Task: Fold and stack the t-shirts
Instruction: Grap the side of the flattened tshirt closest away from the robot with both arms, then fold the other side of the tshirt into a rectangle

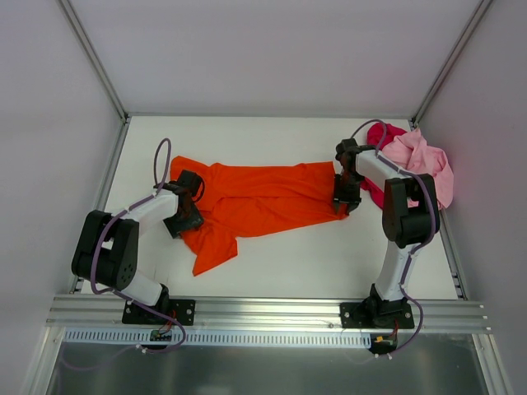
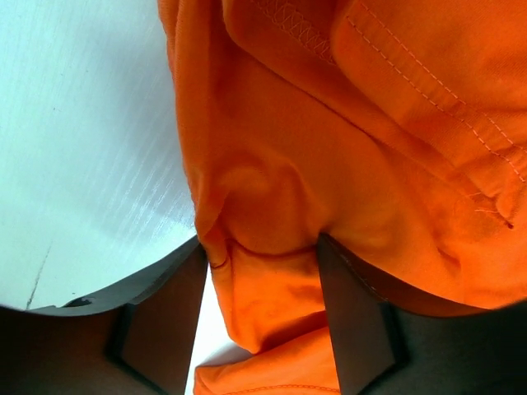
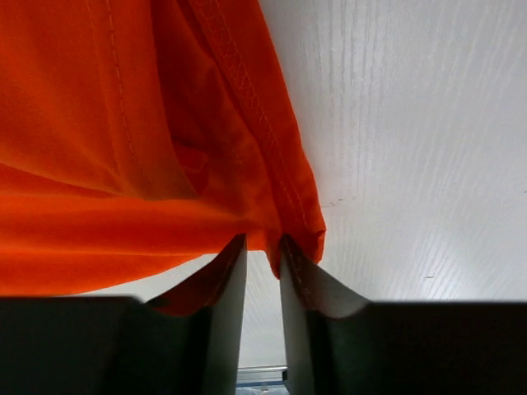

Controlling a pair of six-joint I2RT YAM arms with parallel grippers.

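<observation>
The orange t-shirt [image 1: 263, 197] lies spread across the middle of the table, creased, with a sleeve pointing toward the front. My left gripper [image 1: 184, 220] is down on its left end. In the left wrist view a fold of orange cloth [image 2: 272, 189] sits between the parted jaws of that gripper [image 2: 262, 247]. My right gripper [image 1: 346, 204] is at the shirt's right edge, and its jaws [image 3: 263, 240] stand narrowly apart around the hemmed corner [image 3: 288, 206]. The pink t-shirt [image 1: 424, 160] lies crumpled at the back right, with the crimson one [image 1: 379, 134] partly under it.
The white table [image 1: 313, 255] is walled by white panels at the back and both sides. A metal rail [image 1: 263, 311] carrying both arm bases runs along the near edge. The pink and crimson heap lies close behind the right arm.
</observation>
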